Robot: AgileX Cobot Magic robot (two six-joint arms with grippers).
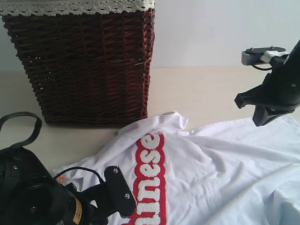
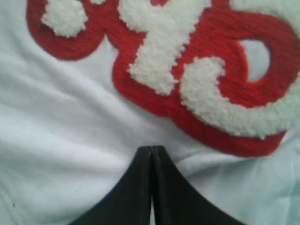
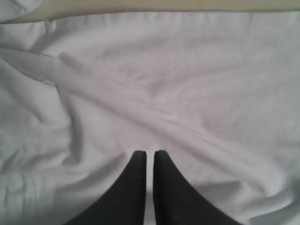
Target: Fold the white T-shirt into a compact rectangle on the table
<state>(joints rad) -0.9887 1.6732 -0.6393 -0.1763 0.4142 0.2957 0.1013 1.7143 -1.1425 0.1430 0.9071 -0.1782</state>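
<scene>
The left gripper (image 2: 151, 151) is seen with jaws pressed together beside the red-edged lettering (image 2: 197, 70), low over the white T-shirt (image 1: 211, 164), which lies spread and wrinkled on the table (image 1: 206, 93). No cloth can be seen pinched. Farther off, the right gripper (image 3: 150, 154) is held almost closed (a thin slit shows) above plain fabric. Should a fold be pulled on nothing, the wrinkles would be dragged into a bunch, perhaps against the wicker basket (image 1: 79, 65) behind.

The left claw (image 2: 151, 150) is matte black, with small silver screws (image 1: 116, 171) in its tapering finger, a thin black cable (image 1: 84, 169) and a yellow label (image 1: 77, 212) behind. The right claw (image 3: 150, 153) is equally black, topped by a grey bracket (image 1: 257, 56).
</scene>
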